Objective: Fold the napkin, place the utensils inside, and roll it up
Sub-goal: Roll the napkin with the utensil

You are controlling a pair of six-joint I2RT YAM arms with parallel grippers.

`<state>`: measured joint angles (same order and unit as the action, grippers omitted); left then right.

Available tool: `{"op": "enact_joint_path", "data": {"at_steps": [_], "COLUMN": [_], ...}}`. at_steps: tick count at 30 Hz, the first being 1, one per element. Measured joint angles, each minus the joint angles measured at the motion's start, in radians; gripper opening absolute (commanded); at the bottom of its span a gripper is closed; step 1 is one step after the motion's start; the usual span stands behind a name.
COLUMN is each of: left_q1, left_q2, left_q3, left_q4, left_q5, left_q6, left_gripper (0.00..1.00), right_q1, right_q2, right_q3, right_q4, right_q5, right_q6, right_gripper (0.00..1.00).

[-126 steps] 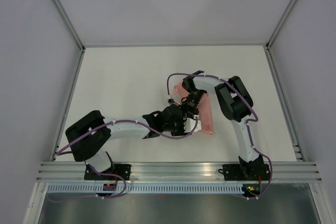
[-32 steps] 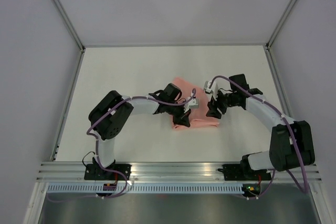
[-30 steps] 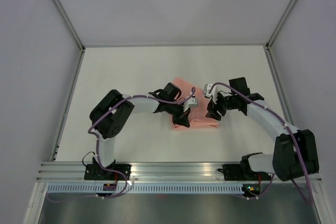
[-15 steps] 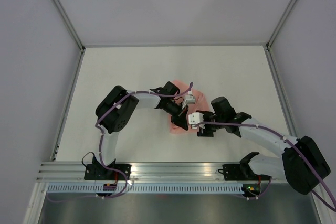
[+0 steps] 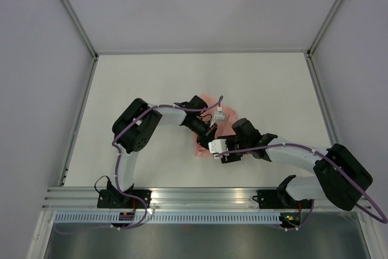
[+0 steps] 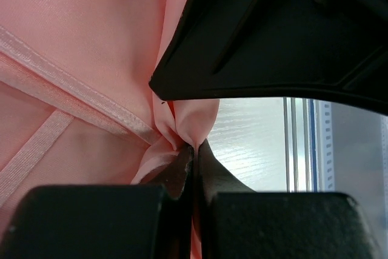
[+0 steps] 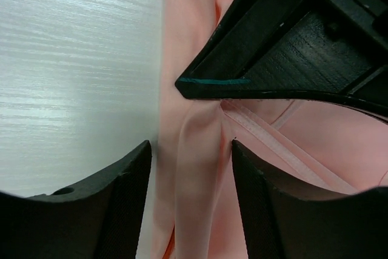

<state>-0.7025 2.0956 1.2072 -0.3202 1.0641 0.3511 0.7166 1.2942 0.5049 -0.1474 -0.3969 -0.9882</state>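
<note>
The salmon-pink napkin lies bunched at the table's middle, mostly covered by both arms. My left gripper is shut on a pinched ridge of the napkin, its tips pressed together on the cloth. My right gripper faces it from the right. It stands open, its fingers on either side of a raised fold of the napkin without touching it. Each wrist view shows the other gripper's black finger close above. The utensils are out of view.
White tabletop surrounds the napkin on all sides. Grey walls with metal posts close in the far and side edges. The aluminium rail with both arm bases runs along the near edge.
My right arm has turned its gripper at the napkin, opposite the left gripper. The left gripper has closed on the napkin and has shifted slightly back.
</note>
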Motion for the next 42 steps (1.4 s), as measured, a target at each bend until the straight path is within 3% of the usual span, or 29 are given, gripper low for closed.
{"op": "enact_joint_path", "data": {"at_steps": [9, 18, 28, 35, 42], "left_q1": [0.004, 0.006, 0.002, 0.000, 0.000], "left_q2": [0.000, -0.002, -0.055, -0.134, -0.172], "left_q3": [0.000, 0.009, 0.000, -0.088, -0.145], "left_q4": [-0.018, -0.040, -0.049, 0.071, 0.175], "left_q5": [0.001, -0.013, -0.127, -0.206, -0.227], "left_q6": [0.000, -0.002, -0.055, -0.177, -0.274], "left_gripper": [0.02, 0.04, 0.08, 0.11, 0.05], "right_q1": [0.008, 0.008, -0.014, -0.048, -0.076], "right_q2": [0.055, 0.121, 0.241, 0.328, 0.380], "right_q3": [0.035, 0.113, 0.259, 0.358, 0.417], "right_q4": [-0.005, -0.112, -0.248, -0.333, -0.396], "right_q5": [-0.001, -0.029, -0.066, -0.125, -0.172], "right_q6": [-0.002, -0.012, -0.006, 0.009, 0.025], "right_gripper": [0.45, 0.19, 0.08, 0.02, 0.01]}}
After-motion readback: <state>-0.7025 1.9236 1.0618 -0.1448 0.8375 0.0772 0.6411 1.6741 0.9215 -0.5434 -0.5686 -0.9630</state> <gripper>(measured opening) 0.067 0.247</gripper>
